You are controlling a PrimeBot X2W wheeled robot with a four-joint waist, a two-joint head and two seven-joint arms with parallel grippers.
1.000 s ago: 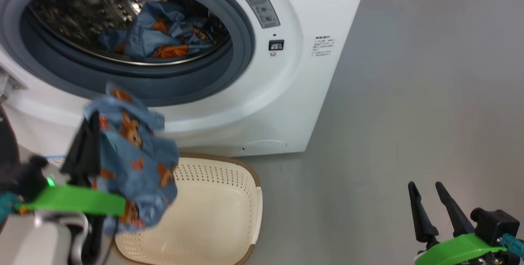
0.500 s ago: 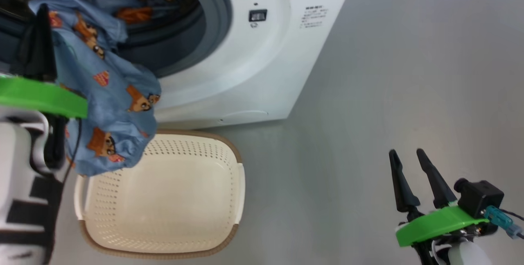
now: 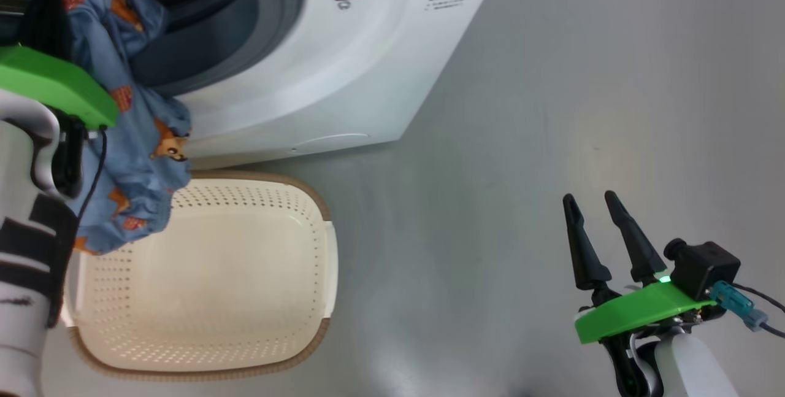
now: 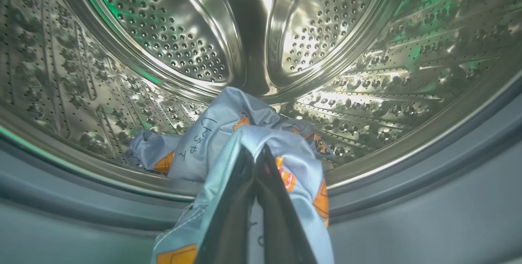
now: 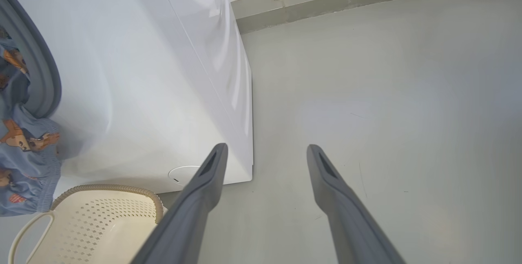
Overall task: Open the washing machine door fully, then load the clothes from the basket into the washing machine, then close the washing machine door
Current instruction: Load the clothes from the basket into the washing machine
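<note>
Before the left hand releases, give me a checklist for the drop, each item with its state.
1. Left hand shut on the held garment: ok.
2. Left hand aimed into the drum: ok.
3. Held garment wholly past the gasket: not ok; its tail hangs outside above the basket.
4. Room in the drum: ok; a loaded garment lies at its bottom.
5. Basket emptied: ok in its visible part.
6. Right hand open, apart from the washing machine: ok.
</note>
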